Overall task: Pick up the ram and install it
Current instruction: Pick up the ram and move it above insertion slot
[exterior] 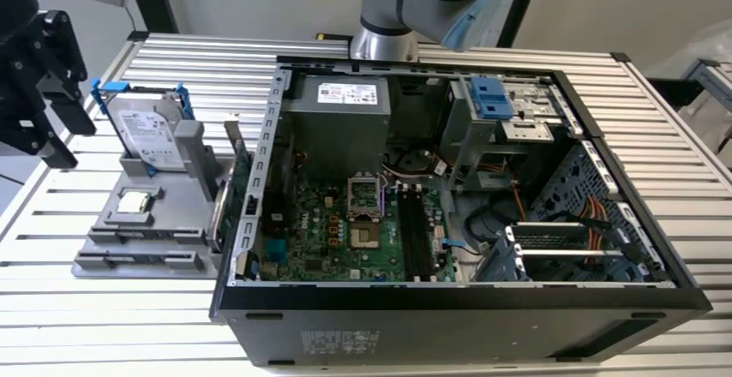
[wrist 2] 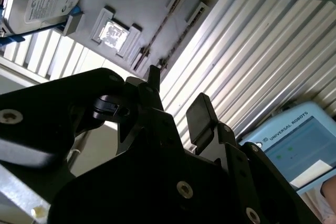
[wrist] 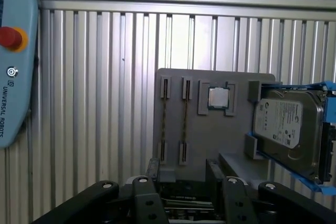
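Grey holder (wrist: 210, 140) keeps two ram sticks (wrist: 184, 121) on edge, just beside its processor chip (wrist: 218, 98); your gripper (wrist: 182, 174) hangs near the holder, open and holding nothing.

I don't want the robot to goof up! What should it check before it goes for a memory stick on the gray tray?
1. Pincer open: ok, its fingers stand apart with nothing between them.
2. Memory sticks ready: ok, two stand on edge, side by side, in the gray tray.
3. Pincer on a stick: not ok, it hangs apart from both.
4. Long black slots free: ok, they look empty in the exterior view.
5. Stick's notch turned the right way for the slot: cannot tell.
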